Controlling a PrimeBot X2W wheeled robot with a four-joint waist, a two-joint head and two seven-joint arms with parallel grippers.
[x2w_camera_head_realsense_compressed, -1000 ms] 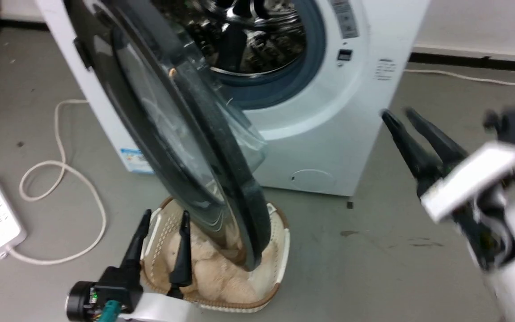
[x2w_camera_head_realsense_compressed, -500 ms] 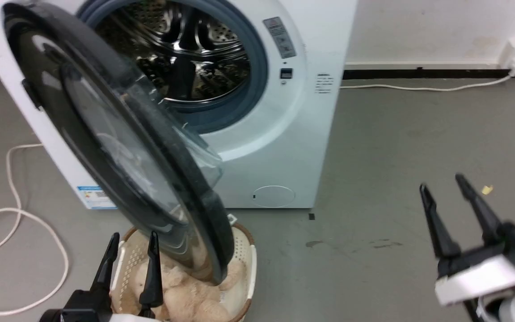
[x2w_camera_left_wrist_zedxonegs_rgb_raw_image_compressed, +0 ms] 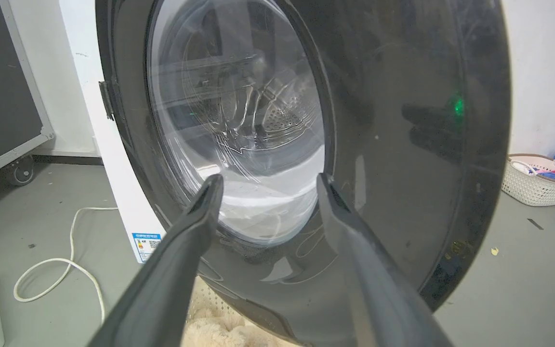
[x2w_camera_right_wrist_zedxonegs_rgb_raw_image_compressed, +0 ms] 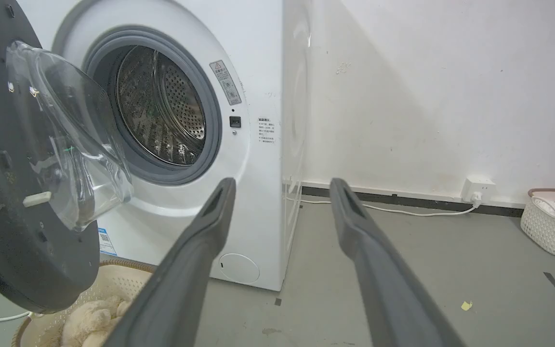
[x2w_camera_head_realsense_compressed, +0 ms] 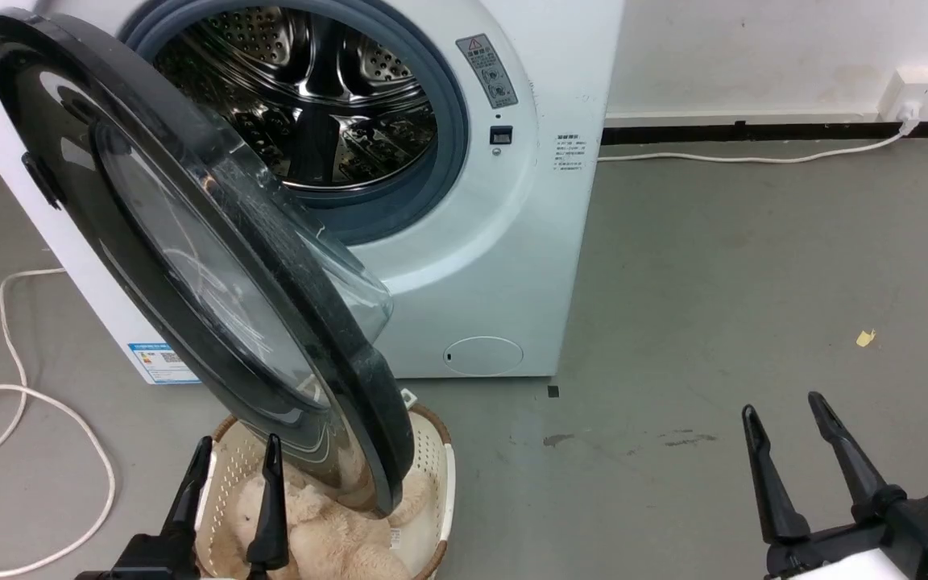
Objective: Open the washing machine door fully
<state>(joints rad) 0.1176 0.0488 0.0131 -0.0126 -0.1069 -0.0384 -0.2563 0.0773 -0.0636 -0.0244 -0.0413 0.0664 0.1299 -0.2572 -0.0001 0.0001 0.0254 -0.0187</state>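
Right gripper [x2w_camera_head_realsense_compressed: 782,405] lowered, door [x2w_camera_head_realsense_compressed: 190,266] near left gripper [x2w_camera_head_realsense_compressed: 239,441]

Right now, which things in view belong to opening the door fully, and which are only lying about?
For the job: washing machine door; washing machine.

Lying about: basket; plush toy; white cable; wall socket; yellow scrap.

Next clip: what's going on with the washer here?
The washing machine door stands well open, its lower edge above a basket with a plush toy. Neither gripper holds it: the left gripper, open, points at the door's outer face; the right gripper, open, hovers over the floor, apart from the machine.
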